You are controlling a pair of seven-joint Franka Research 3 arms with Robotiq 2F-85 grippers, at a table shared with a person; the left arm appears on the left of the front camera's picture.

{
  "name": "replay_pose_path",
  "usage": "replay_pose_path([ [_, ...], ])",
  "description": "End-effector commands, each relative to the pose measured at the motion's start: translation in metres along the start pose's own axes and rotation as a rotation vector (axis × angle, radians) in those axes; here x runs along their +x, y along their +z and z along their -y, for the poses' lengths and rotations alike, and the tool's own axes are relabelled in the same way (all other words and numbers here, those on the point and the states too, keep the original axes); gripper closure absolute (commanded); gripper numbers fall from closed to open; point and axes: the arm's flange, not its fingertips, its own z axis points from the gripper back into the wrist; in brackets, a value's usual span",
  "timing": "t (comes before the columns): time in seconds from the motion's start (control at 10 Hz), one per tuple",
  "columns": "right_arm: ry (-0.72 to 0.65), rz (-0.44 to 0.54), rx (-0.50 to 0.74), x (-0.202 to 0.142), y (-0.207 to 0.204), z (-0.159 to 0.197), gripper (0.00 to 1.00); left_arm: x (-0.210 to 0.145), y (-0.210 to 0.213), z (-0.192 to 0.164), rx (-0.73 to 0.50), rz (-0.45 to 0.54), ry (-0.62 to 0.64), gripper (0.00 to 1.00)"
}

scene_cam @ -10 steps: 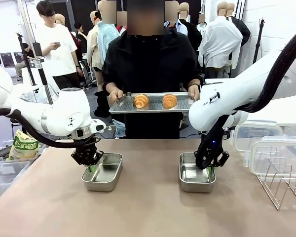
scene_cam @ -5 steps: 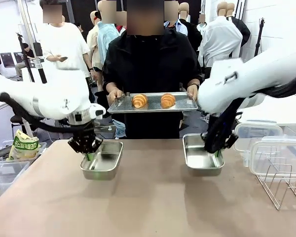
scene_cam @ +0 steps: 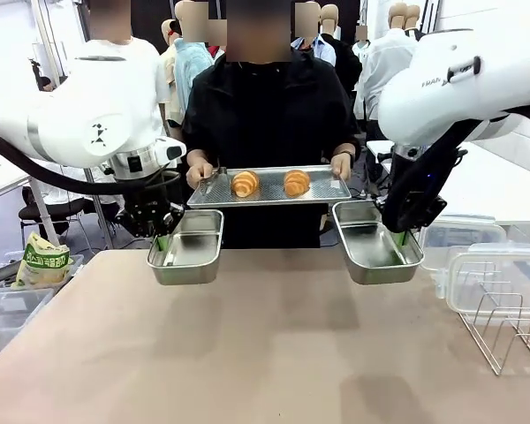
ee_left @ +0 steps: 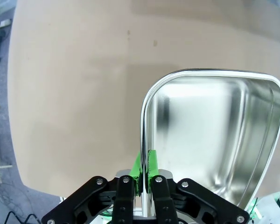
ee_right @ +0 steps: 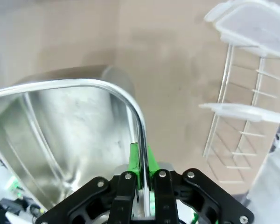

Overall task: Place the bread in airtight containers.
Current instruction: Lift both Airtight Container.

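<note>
Currently: left gripper [scene_cam: 163, 240] clamped on rim of small rectangular stainless-steel pan [scene_cam: 191, 251], right gripper [scene_cam: 397, 235] on its twin [scene_cam: 376, 253], both aloft. Two golden-brown croissants [scene_cam: 245, 184] on person's perforated metal tray [scene_cam: 323, 189]. Risk: edge-only grip, pan tipping.

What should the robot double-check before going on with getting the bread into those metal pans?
1. Left gripper clamped on the rim of the left rectangular stainless-steel pan: ok.
2. Right gripper clamped on the rim of the right rectangular stainless-steel pan: ok.
3. Both pans empty inside: ok.
4. Two golden-brown croissants lying on the perforated metal tray: ok.
5. Person's hands gripping both tray ends: ok.
</note>
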Motion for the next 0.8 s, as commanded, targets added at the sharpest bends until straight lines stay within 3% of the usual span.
replay_pose_path([
  [0.0,0.031,-0.124,0.033,0.009,-0.007,0.003,1.0,0.0,0.001,-0.004,-0.036,0.053,0.052,1.0],
  [0.1,0.067,-0.206,0.051,0.016,-0.018,-0.001,1.0,0.0,0.0,0.0,0.0,0.0,0.0,1.0],
  [0.2,0.012,-0.048,0.007,-0.002,-0.004,0.0,1.0,0.0,0.0,0.0,0.0,0.0,0.0,1.0],
  [0.7,0.012,-0.048,0.007,-0.002,-0.004,0.0,1.0,0.0,0.0,0.0,0.0,0.0,0.0,1.0],
])
